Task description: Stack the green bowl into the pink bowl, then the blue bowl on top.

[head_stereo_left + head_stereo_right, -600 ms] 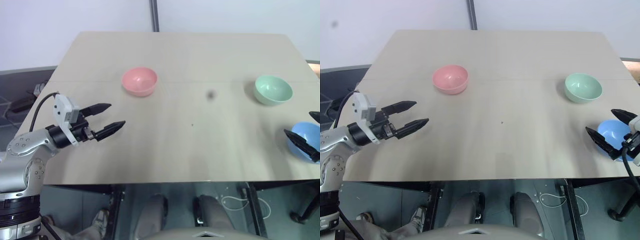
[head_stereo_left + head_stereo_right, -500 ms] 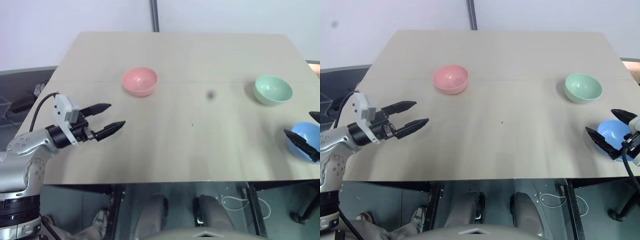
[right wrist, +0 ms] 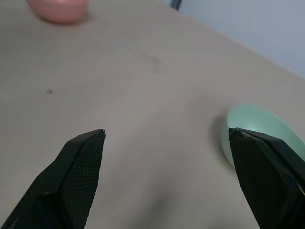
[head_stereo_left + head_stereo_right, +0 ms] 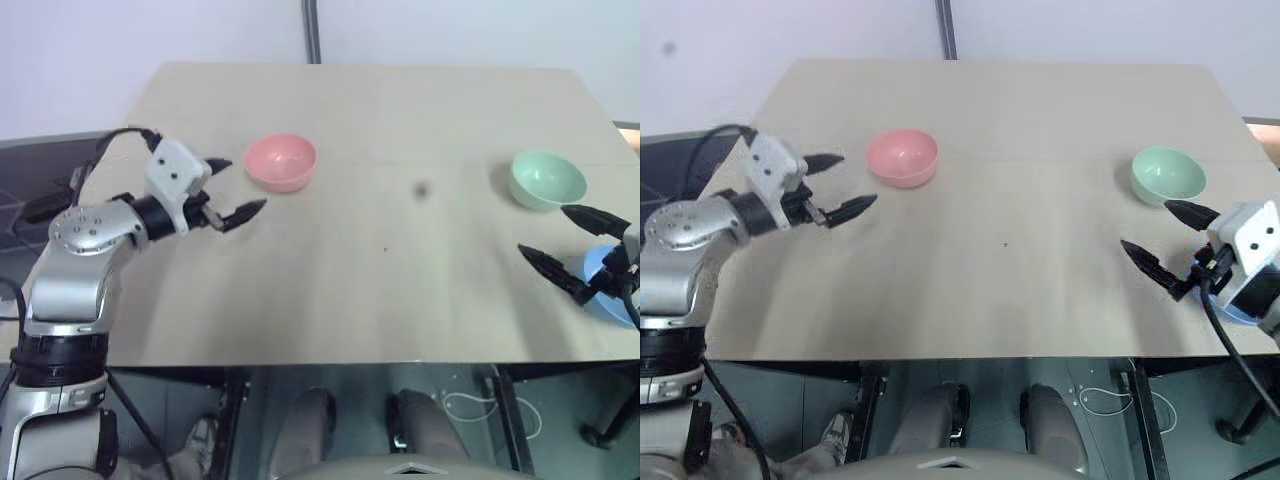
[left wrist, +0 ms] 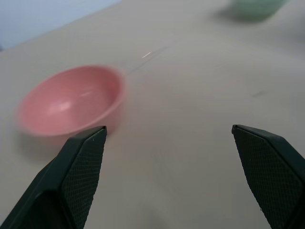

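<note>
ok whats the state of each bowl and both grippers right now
pink bowl: upright, empty, on the table
green bowl: upright, empty, on the table
blue bowl: on the table, partly hidden behind the right gripper
left gripper: open, holding nothing
right gripper: open, holding nothing

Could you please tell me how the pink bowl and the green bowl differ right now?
The pink bowl is salmon pink, the green bowl pale mint. The pink one sits near the left gripper, the green one near the right gripper. Both stand upright, empty, alike in size and shape.
</note>
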### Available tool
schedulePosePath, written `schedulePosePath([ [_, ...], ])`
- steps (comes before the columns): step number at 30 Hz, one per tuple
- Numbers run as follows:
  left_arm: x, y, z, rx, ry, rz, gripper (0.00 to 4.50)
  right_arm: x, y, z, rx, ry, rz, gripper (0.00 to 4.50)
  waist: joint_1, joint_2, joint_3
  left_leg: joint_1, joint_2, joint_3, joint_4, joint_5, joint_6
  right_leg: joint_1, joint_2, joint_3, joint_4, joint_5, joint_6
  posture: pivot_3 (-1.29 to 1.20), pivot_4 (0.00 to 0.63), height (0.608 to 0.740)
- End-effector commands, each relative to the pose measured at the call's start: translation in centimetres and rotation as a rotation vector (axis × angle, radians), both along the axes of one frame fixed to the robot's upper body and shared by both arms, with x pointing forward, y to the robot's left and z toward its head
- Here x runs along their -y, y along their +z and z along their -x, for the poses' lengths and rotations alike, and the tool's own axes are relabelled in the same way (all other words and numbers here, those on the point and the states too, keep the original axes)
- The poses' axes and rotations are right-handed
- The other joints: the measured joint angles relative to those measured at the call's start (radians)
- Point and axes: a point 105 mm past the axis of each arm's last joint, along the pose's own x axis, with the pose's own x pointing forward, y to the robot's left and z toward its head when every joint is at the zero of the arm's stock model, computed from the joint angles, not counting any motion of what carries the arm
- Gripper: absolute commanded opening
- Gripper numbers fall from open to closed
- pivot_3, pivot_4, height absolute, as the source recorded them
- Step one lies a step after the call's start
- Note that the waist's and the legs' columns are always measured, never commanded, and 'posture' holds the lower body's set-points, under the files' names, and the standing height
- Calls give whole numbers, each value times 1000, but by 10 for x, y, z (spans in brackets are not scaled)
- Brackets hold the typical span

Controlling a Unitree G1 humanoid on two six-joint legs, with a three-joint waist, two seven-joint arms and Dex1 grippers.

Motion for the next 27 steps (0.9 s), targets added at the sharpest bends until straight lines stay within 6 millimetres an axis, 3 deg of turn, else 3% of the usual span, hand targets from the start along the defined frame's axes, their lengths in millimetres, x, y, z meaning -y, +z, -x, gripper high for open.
schedulePosePath([
  [1,9,19,-42,133,40,-425,4455,-44,0,-11,34,151,-18,4500,0,-1,0,1,-1,0,0,0,0,0,0,0,0,0,0,0,150,740],
  [4,19,10,-69,78,43,-548,4455,-65,-1,-16,50,214,-33,4500,3,-1,1,-3,-2,-1,1,0,0,-2,7,-4,0,0,0,0,150,740],
  [8,51,-11,-97,71,-53,-688,4455,-67,-8,-20,49,212,-40,4500,10,-1,1,-6,-3,-1,1,0,0,-4,6,-4,0,0,0,0,150,740],
  [10,58,-26,-102,50,-99,-752,3906,-64,-10,-18,50,200,-30,4500,10,-2,1,-10,-3,0,2,0,0,-8,6,-4,0,0,0,0,150,740],
  [12,63,-34,-105,23,-128,-763,3059,-61,-9,-15,55,183,-29,4500,3,-2,1,-25,-2,0,5,3,-4,-23,6,-4,2,0,0,0,150,740],
  [14,67,-37,-108,15,-142,-768,2278,-58,-9,-13,59,167,-27,4500,1,-2,0,-30,-2,0,6,3,-5,-28,5,-4,4,0,0,0,150,740],
  [15,67,-37,-109,15,-145,-768,1680,-58,-8,-12,61,160,-27,4500,0,-2,1,-33,-2,-1,7,3,-5,-31,5,-5,5,0,0,0,150,740],
  [16,68,-37,-110,15,-148,-767,1308,-57,-8,-12,64,152,-27,4500,-1,-1,1,-34,-2,-1,10,3,-5,-32,5,-5,7,0,0,0,150,740],
  [17,70,-35,-111,21,-151,-760,1249,-56,-8,-11,67,144,-27,4500,-2,-1,1,-34,-2,-1,10,3,-5,-32,5,-5,8,0,0,0,150,740],
  [18,72,-33,-111,28,-157,-750,722,-56,-8,-10,70,137,-27,4500,-1,-2,1,-34,-2,0,12,3,-4,-32,5,-5,10,0,0,0,150,740],
  [19,78,-30,-109,35,-188,-728,173,-55,-8,-9,74,128,-26,4500,0,-2,1,-35,-2,-1,15,3,-4,-32,5,-5,11,0,0,0,150,740],
  [20,85,-27,-106,41,-226,-700,32,-54,-7,-8,78,119,-26,4500,0,-2,1,-34,-3,-1,16,2,-3,-32,5,-5,13,0,0,0,150,740],
  [24,129,-6,-62,107,-563,-577,32,-45,-6,-3,92,63,-22,4500,3,-2,1,-34,-3,-2,19,0,0,-32,5,-6,17,0,0,0,150,740],
  [27,150,-4,-25,115,-762,-555,32,-37,-5,3,97,16,-20,4500,2,-1,0,-34,-2,-2,19,3,-5,-31,4,-5,17,0,0,0,150,740],
])
